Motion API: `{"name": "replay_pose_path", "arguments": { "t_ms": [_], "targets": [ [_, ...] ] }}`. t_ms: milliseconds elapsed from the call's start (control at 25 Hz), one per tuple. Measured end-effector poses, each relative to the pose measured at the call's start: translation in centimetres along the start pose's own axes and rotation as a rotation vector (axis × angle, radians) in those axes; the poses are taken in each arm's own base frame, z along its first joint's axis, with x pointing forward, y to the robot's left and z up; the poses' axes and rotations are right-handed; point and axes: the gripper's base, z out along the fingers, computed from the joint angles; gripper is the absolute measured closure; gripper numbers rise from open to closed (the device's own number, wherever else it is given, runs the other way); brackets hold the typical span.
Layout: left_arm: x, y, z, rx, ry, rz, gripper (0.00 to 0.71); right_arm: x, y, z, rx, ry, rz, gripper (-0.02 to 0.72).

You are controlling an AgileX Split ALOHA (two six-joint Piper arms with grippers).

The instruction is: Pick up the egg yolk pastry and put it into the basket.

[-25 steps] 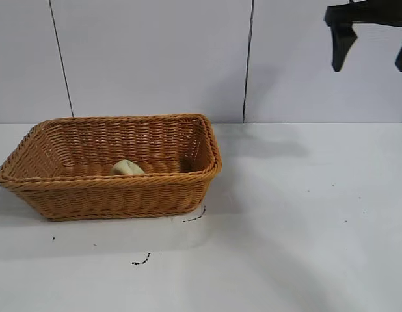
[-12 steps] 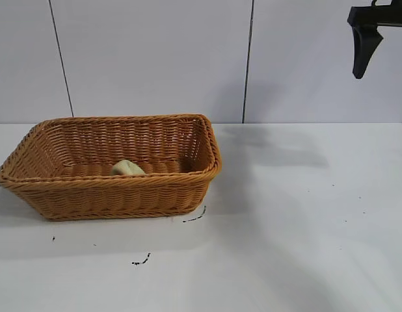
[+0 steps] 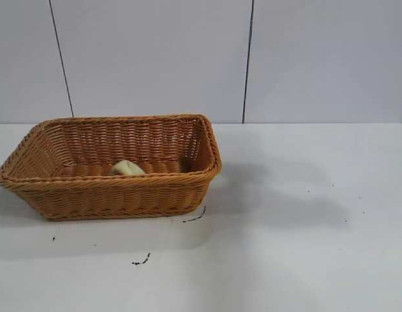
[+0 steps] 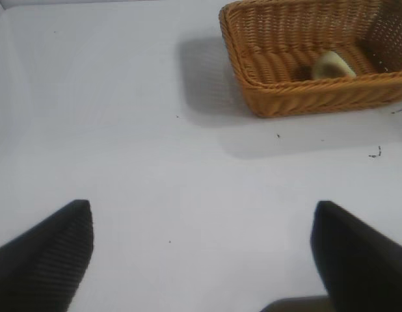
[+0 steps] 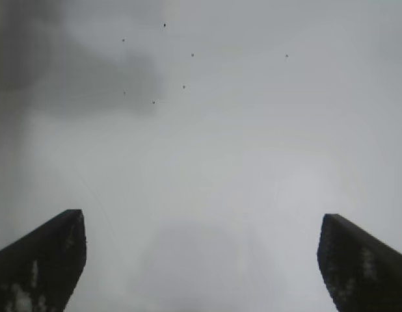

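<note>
The pale yellow-green, domed pastry [image 3: 127, 168] lies inside the wicker basket [image 3: 110, 195] on the white worktop [image 3: 305, 247], so the placing looks done. Both hands are spread and empty: the left hand [image 4: 201, 253] faces the basket, and the right hand [image 5: 201, 260] hangs over bare worktop. Next, only parking seems needed.

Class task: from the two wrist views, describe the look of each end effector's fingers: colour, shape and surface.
The left end effector has two black, wedge-shaped fingers with a fine ribbed texture. The right end effector has matching dark fingers, their surfaces scuffed with pale marks. No cables show.
</note>
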Motion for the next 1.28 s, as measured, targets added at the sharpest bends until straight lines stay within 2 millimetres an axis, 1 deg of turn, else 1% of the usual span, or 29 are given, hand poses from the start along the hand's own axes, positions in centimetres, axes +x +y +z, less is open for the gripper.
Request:
{"name": "replay_pose_path", "arguments": {
  "t_ms": [80,240,360,440,520,640,720,880,1040,1280],
  "targets": [
    [0.0,0.0,0.0,0.0,0.0,0.0,0.017,2.9,0.1,-1.8,-0.008,-0.052,0.001,0.008],
    [0.0,0.0,0.0,0.0,0.0,0.0,0.017,9.0,0.2,-4.1,-0.014,-0.153,-0.008,0.008],
    [0.0,0.0,0.0,0.0,0.0,0.0,0.017,13.6,0.3,-4.4,-0.014,-0.229,-0.013,0.008],
    [0.0,0.0,0.0,0.0,0.0,0.0,0.017,16.1,0.3,-4.3,-0.013,-0.314,-0.014,0.008],
    [0.0,0.0,0.0,0.0,0.0,0.0,0.017,18.4,0.4,-3.9,-0.019,-0.417,-0.013,0.008],
    [0.0,0.0,0.0,0.0,0.0,0.0,0.017,21.0,0.5,-2.2,-0.024,-0.499,-0.011,0.008],
    [0.0,0.0,0.0,0.0,0.0,0.0,0.017,22.3,0.5,-1.4,-0.033,-0.541,-0.009,0.008],
    [0.0,0.0,0.0,0.0,0.0,0.0,0.017,23.5,0.6,-1.9,-0.035,-0.654,-0.01,0.008],
    [0.0,0.0,0.0,0.0,0.0,0.0,0.017,24.2,0.6,-2.3,-0.039,-0.712,-0.01,0.008],
    [0.0,0.0,0.0,0.0,0.0,0.0,0.017,24.3,0.7,-2.3,-0.046,-0.719,-0.009,0.008]
  ]
}}
